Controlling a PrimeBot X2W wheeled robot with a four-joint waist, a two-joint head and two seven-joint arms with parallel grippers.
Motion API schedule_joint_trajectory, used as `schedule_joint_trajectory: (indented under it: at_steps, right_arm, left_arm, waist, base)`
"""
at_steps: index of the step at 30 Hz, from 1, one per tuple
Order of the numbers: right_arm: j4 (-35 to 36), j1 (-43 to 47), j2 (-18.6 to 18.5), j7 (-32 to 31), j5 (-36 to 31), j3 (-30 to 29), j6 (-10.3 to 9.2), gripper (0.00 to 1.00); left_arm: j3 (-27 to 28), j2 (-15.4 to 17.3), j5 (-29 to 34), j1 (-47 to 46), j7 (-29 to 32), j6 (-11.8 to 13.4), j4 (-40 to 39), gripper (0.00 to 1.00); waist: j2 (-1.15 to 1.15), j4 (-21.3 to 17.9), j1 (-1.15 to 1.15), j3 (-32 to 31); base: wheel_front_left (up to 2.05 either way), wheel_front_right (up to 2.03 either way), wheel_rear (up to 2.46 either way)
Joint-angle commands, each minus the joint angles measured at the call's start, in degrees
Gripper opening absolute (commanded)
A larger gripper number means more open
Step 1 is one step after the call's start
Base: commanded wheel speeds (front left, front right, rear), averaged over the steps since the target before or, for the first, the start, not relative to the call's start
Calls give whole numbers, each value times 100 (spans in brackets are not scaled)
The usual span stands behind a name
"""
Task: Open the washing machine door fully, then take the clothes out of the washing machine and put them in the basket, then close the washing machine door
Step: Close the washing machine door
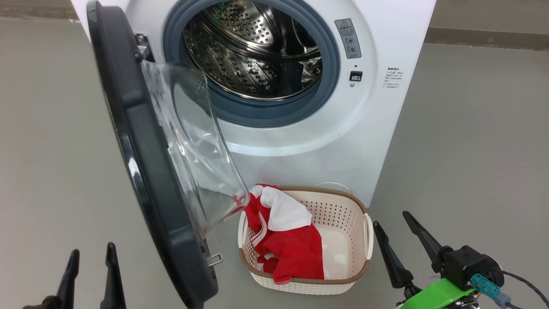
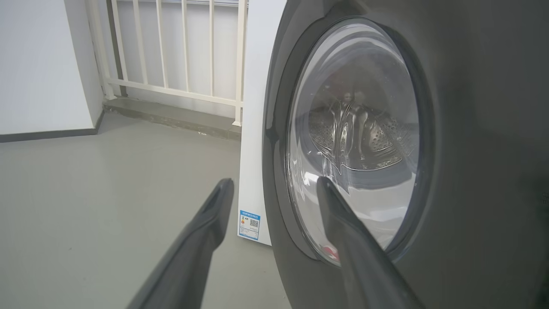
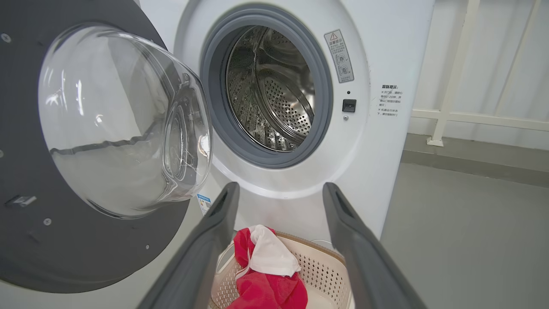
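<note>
Since clothes [image 1: 291, 251] sit in basket [image 1: 343, 206] beside door [image 1: 146, 180], my left tool [image 1: 94, 249], spread, faces door's outer side, likely to push; right tool [image 1: 390, 218] spread.

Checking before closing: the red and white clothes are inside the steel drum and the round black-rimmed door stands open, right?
No. The head view shows the red and white clothes in the cream plastic basket, not the steel drum. The round black-rimmed door is open.

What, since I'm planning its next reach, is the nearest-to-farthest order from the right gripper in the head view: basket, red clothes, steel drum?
From the right gripper:
1. Basket, just to its left.
2. Red clothes, in the basket's left half.
3. Steel drum, far back inside the washing machine.
</note>
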State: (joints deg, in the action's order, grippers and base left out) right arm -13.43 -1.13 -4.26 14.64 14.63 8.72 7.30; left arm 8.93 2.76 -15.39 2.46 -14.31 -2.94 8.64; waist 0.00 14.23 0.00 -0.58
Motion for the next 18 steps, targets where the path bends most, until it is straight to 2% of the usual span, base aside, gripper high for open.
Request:
schedule_joint_trajectory:
  at_steps: [1, 16, 17, 18]
  right_arm:
    - [117, -146, -32, 36, 59, 137, 19, 100]
    - [107, -135, -29, 36, 66, 140, 19, 100]
    - [105, -132, -29, 36, 68, 140, 19, 100]
    - [104, -129, -28, 36, 70, 142, 19, 100]
  left_arm:
    - [218, 51, 55, -89, -68, -39, -108, 100]
    - [219, 14, 277, -120, -69, -107, -9, 100]
    - [212, 14, 289, -123, -69, -118, 8, 96]
    - [197, 14, 307, -123, -69, -130, 37, 46]
  waist:
    - [0, -7, 0, 1]
    - [0, 21, 0, -20]
    - [0, 26, 0, -25]
    - [0, 30, 0, -31]
  base:
    - [0, 0, 0]
    - [0, 0, 0]
    - [0, 0, 0]
    - [0, 0, 0]
